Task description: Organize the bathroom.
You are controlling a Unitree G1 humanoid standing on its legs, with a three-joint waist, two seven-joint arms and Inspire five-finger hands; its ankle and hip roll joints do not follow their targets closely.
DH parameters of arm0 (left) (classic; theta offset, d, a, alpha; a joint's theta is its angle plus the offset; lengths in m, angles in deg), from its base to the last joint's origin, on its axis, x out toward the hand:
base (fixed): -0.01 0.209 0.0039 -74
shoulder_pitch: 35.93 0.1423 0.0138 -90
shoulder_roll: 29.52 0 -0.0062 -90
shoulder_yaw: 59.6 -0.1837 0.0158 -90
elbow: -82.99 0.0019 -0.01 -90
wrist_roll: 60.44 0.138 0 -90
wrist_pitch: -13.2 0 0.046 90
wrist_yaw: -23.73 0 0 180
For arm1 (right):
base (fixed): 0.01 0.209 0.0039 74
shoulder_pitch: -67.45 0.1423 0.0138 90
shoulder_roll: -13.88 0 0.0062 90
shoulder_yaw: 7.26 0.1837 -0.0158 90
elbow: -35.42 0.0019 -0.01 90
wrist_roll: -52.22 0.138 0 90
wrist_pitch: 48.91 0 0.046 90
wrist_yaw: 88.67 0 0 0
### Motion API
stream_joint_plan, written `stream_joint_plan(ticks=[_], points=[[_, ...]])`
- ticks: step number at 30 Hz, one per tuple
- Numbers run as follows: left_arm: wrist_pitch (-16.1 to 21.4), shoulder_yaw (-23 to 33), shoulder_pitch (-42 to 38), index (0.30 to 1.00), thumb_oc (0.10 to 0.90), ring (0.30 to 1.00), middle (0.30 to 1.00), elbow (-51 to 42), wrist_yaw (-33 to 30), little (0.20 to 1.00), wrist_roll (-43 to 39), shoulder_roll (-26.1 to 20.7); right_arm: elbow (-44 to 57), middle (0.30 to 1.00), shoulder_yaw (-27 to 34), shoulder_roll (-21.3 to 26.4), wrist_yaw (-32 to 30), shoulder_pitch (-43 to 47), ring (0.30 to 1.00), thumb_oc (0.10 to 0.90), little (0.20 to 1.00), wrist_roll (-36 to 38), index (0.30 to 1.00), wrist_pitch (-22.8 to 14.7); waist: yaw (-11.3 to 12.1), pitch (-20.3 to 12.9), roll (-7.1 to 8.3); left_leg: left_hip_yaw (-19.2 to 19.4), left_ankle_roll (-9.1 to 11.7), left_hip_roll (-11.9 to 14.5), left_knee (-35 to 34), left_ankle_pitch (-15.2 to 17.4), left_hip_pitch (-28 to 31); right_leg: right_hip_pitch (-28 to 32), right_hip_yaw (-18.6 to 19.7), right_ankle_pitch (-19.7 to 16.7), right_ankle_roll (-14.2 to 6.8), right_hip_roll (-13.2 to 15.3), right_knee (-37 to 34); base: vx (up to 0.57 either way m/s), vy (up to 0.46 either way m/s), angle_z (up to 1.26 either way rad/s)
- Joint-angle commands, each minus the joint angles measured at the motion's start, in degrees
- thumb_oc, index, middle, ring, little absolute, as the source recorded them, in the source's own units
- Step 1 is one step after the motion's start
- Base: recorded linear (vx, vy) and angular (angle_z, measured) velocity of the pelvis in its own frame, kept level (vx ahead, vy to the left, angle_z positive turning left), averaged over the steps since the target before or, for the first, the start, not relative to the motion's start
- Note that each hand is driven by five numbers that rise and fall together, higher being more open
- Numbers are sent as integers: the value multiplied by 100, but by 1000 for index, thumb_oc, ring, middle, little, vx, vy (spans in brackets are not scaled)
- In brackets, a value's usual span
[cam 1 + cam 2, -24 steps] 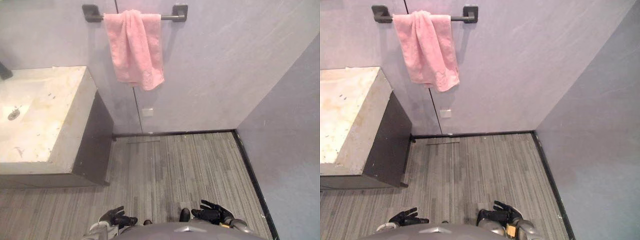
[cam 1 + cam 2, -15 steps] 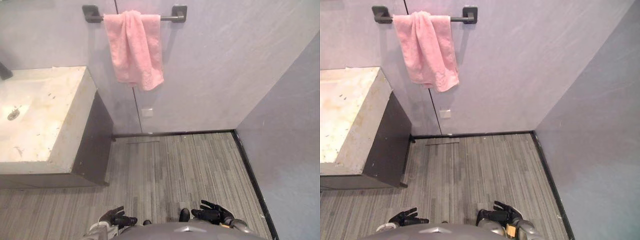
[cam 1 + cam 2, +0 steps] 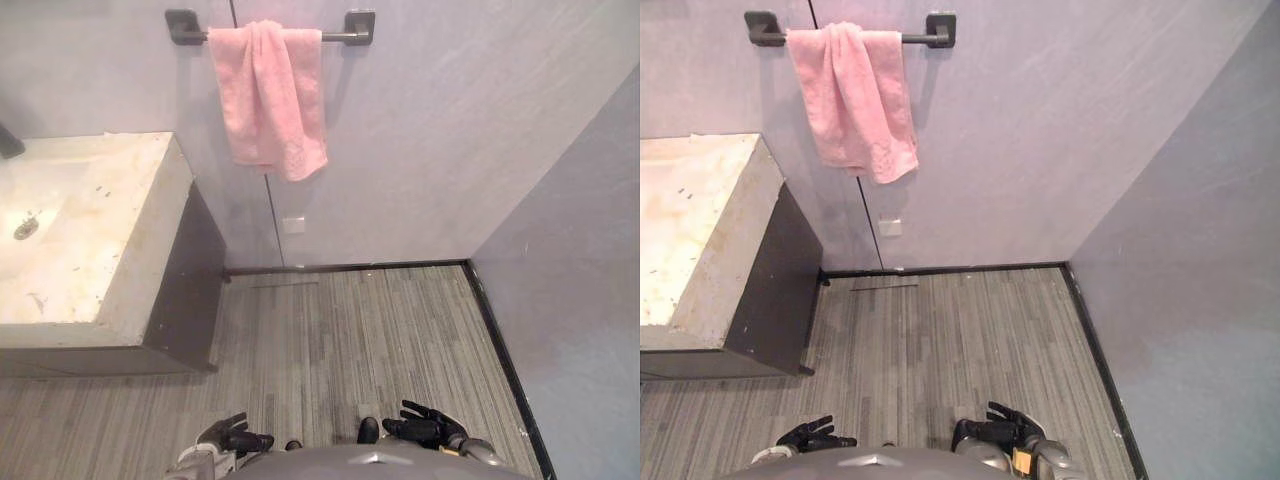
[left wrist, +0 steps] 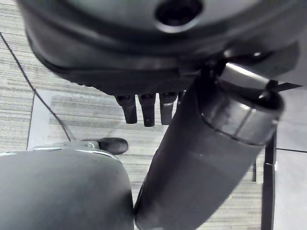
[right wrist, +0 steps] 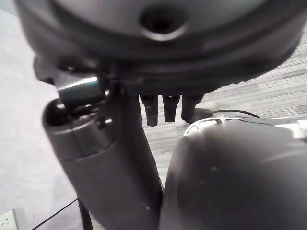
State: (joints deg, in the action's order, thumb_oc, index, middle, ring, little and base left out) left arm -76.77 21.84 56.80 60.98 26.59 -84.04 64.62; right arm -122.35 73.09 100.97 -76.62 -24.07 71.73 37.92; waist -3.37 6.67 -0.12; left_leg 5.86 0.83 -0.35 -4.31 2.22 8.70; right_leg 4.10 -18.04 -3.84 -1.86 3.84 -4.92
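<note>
We found the pink towel (image 3: 268,95) draped over the rail (image 3: 340,36) on the back wall, bunched and lopsided, one corner hanging lower; we judged it the thing to tidy, since it sat crumpled rather than spread flat. The sink (image 3: 130,250) stood to the left, its worktop bare of loose items. Our left hand (image 3: 232,436) hung low over the floor (image 3: 380,330), fingers loosely spread, holding nothing; our right hand (image 3: 425,427) was likewise relaxed and empty. Both were well apart from the towel, so we judged that reaching it would call for stepping closer and raising an arm
</note>
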Motion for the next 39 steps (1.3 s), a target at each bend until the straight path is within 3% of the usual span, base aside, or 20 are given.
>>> stream_joint_plan(ticks=[1, 6, 10, 17, 20, 22, 25, 27, 29, 30, 33, 34, 39], points=[[199, -86, -198, 900, 800, 900, 900, 122, -93, 900, 145, -77, -161, 900, -136, -15, 108, 178, 900, 800, 900, -4, 900, -225, -10, -140, -38, 705, 183, 215, 131, 49, -71, 305, 63, 528, -544, -88, 90, 0, 0, 0], [199, -75, -216, 900, 800, 900, 900, 145, -121, 900, 122, -72, -163, 900, -150, -20, 93, 180, 900, 800, 900, -13, 900, -277, -16, -136, -37, 698, 188, 220, 157, 51, -82, 310, 80, 537, -533, -98, 91, 8, -6, 0], [385, 74, -312, 900, 800, 900, 900, -143, -163, 900, -394, -149, 176, 900, -266, 79, 180, 210, 900, 800, 900, -79, 900, -696, -24, -94, -32, 683, 220, 263, 290, 51, -140, 321, 95, 561, -504, -117, 123, 53, -48, 2], [520, 194, -619, 900, 800, 900, 900, -2579, -632, 900, -822, -777, 3028, 900, -565, 602, -478, 291, 900, 800, 900, -22, 900, -863, -47, 52, 6, 689, 205, 309, 714, 87, -331, 262, 160, 618, -403, -129, 288, 26, -65, 4], [740, 140, -802, 900, 800, 900, 900, -3553, -1018, 900, -1061, -1054, 3958, 900, -599, 780, -902, 336, 900, 800, 900, 60, 900, -1376, -60, 132, 98, 652, 233, 290, 1420, 139, -656, 229, 213, 659, -317, -87, 361, 16, -108, 8], [851, 145, -1011, 900, 800, 900, 900, -4351, -1344, 900, -991, -1228, 4612, 900, -577, 981, -1246, 422, 900, 800, 900, 68, 900, -1703, -9, 261, 160, 502, 364, 311, 2456, -282, -1291, 244, 297, 718, -193, -101, 414, 37, -125, 11], [811, 153, -1052, 900, 800, 900, 900, -5103, -1490, 900, -1030, -1260, 4903, 900, -497, 1042, -1381, 440, 900, 800, 900, 18, 900, -1918, 2, 347, 196, 581, 337, 400, 3032, -326, -1615, 230, 304, 792, -131, -81, 527, 68, -52, 10], [818, 74, -1070, 900, 800, 900, 900, -5713, -1337, 900, -1150, -1187, 5066, 900, -491, 1057, -1488, 476, 900, 800, 900, -155, 900, -2106, 15, 424, 146, 846, 273, 514, 2764, -350, -1689, 276, 287, 853, -153, -138, 597, 179, 23, -4], [759, -52, -1000, 900, 800, 900, 900, -6107, -1279, 900, -1147, -1126, 5075, 900, -525, 965, -1547, 469, 900, 800, 900, -204, 900, -2194, 48, 443, 65, 1007, 233, 507, 2080, -436, -1552, 369, 270, 885, -210, -206, 588, 251, 79, -5], [697, -129, -875, 900, 800, 900, 900, -6358, -1215, 900, -1095, -1112, 5139, 900, -561, 936, -1551, 384, 900, 800, 900, -263, 900, -2210, 56, 433, -64, 1140, 309, 572, 1313, -740, -1477, 485, 274, 918, -255, -320, 539, 255, 89, 1], [574, -247, -672, 900, 800, 900, 900, -6656, -1039, 900, -1194, -1137, 5218, 900, -566, 944, -1477, 181, 900, 800, 900, -334, 900, -2217, 106, 413, -203, 1225, 490, 675, 474, -1315, -1510, 743, 312, 1012, -285, -461, 460, 369, 102, -2], [676, -382, -491, 900, 800, 900, 900, -6683, -820, 900, -1075, -1147, 5192, 900, -563, 1009, -1410, -7, 900, 800, 900, -243, 900, -2282, 157, 395, -272, 1370, 650, 863, 107, -1715, -1660, 972, 265, 1143, -274, -524, 451, 377, 80, -7], [821, -517, -373, 900, 800, 900, 900, -6658, -542, 900, -873, -1195, 5073, 900, -524, 1086, -1281, -137, 900, 800, 900, -157, 900, -2347, 136, 372, -358, 1624, 715, 1052, 179, -1831, -1671, 1004, 114, 1353, -232, -580, 705, 260, 49, -27]])
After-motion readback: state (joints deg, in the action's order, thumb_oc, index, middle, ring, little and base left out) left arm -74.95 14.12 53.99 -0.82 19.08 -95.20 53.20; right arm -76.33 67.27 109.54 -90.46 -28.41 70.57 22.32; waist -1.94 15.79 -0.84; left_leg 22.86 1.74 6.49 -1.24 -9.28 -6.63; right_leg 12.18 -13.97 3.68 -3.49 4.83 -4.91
